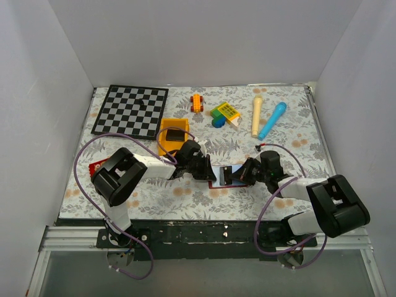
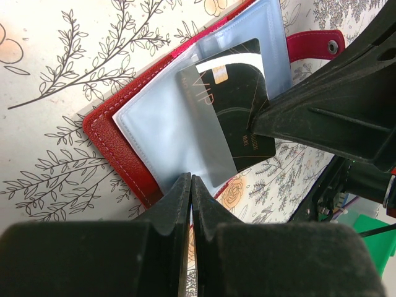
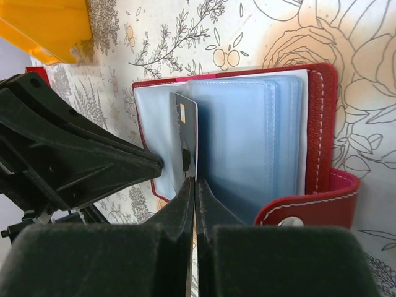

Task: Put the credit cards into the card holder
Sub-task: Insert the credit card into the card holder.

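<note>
A: Seeing, on the table (image 1: 297,179), the card holder (image 1: 224,176) lying open between left gripper (image 2: 190,185) and right gripper (image 3: 195,189), pale blue sleeves (image 2: 167,136) facing up.
B: Noting the left one clamped on 1 sleeve edge, the right one pinching 1 credit card (image 2: 247,133) from the opposite side.
A: Finding that card partly tucked under the sleeve, bare part lying toward the right gripper.
B: Judging the right gripper nearer; likely needing pushing toward the left gripper.
</note>
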Tool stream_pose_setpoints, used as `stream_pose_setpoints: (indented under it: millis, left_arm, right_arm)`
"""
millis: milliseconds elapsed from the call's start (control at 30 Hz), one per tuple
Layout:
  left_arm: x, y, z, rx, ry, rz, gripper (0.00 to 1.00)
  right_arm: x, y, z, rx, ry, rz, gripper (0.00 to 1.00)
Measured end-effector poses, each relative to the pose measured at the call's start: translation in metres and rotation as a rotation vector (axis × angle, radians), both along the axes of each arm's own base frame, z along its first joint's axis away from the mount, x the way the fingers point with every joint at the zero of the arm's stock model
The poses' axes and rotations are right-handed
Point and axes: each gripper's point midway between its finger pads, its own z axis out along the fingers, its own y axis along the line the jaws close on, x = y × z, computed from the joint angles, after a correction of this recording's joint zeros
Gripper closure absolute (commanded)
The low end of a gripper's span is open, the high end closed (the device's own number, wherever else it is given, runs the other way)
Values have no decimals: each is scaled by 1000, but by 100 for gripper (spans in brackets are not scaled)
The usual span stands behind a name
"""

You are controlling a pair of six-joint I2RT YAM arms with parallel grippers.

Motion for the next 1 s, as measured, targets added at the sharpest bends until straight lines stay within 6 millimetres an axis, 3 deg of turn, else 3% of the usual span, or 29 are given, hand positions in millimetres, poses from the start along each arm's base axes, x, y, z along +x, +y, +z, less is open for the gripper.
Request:
stream_pose_setpoints:
  millis: [800,833,1000]
  left_arm:
    - [-1,4,0,12,3,10,100]
    - [-1,4,0,12,4,10,100]
    - [-1,4,0,10,4,12,100]
  right_arm:
    - [4,12,6,-30,-29,160,99]
    - [4,12,5,-33,-27,167,97]
    - [3,12,3,-59,-15,192,68]
